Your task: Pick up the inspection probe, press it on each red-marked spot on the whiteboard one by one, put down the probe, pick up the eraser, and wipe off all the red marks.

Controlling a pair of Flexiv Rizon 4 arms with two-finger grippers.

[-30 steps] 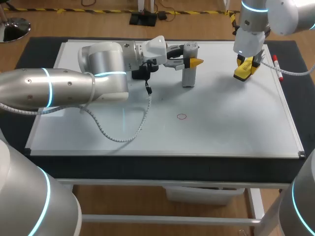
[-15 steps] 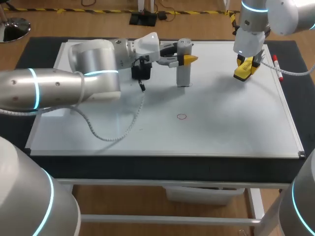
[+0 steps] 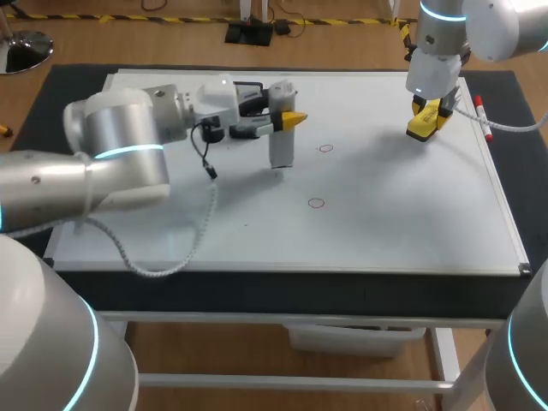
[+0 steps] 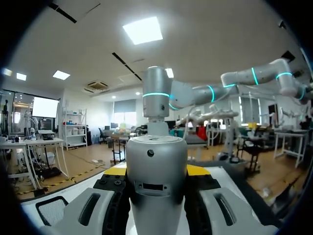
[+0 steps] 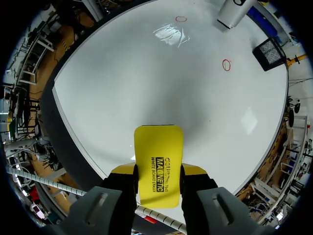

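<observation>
Both jaws loaded | our left gripper (image 3: 284, 118) pinches probe (image 3: 280, 150), upright | right gripper (image 3: 426, 111) clamps eraser (image 5: 158, 156) | near red mark (image 3: 325, 148) just right of probe | far red mark (image 3: 316, 203) right, toward us

The probe (image 3: 281, 147) is over the whiteboard (image 3: 385, 227), left of the eraser (image 3: 425, 121).

left arm (image 3: 120, 158) stretched sideways | left end effector (image 3: 287, 118) level, clamping upright probe (image 3: 281, 145) | right end effector (image 3: 426, 116) pointing down, clamping eraser (image 5: 158, 164)
</observation>
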